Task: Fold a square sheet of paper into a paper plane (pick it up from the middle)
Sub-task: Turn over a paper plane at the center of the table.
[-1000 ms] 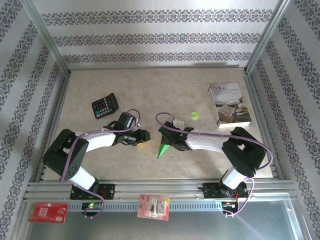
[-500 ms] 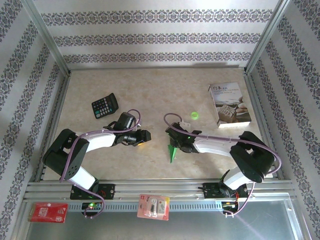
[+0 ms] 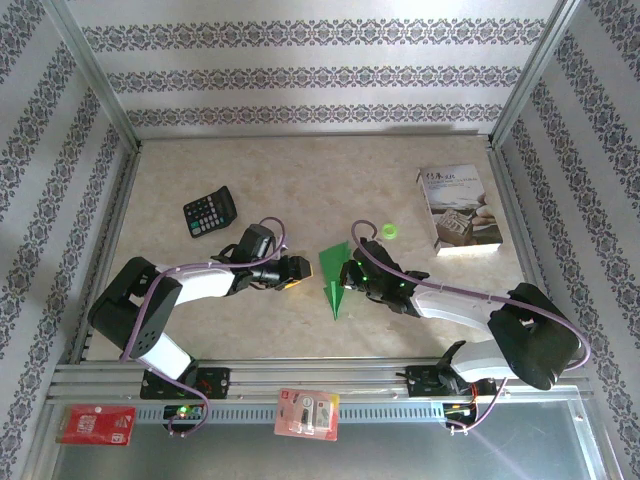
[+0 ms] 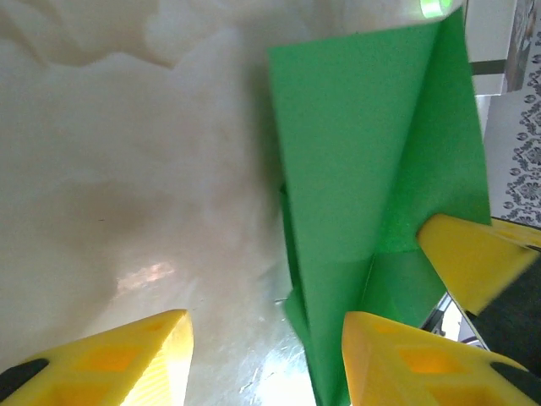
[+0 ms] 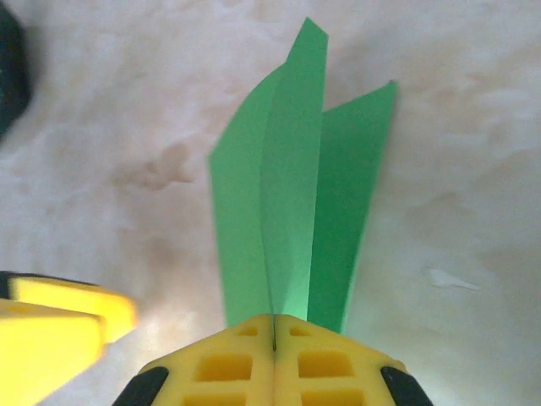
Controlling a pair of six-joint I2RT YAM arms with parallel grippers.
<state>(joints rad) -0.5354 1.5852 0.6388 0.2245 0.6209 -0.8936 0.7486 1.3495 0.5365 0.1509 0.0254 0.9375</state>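
Right hand [image 5: 275, 334] is clamped on the paper plane [image 5: 283, 211]. Its pads are pressed flat together on the centre fold, and the green layers fan out on either side of the grip. We read that as deliberate: pinching the spine keeps the fold stack together while the wings stay free to work on.

From above, the plane sits mid worktop [image 3: 300, 170], right between the two hands, with its pointed tip toward the arm bases and its wide end toward the far wall. We can't tell if it's flat on the surface or slightly lifted; the layers look partly sprung open.

Left hand [image 4: 264, 326] has its fingers apart and isn't gripping anything. Bare worktop shows in the gap, and the plane's near edge runs just beside one finger. It's parked low and close, and our guess is that it's there to press a crease or take a wing while the right one anchors.

Main risk is the thin paper slipping or twisting in a pinch at one spot, so any push from the left should go against the held fold.

The calculator [image 3: 210, 212], booklet [image 3: 458, 210] and small green disc [image 3: 389, 231] are well apart from the work area.
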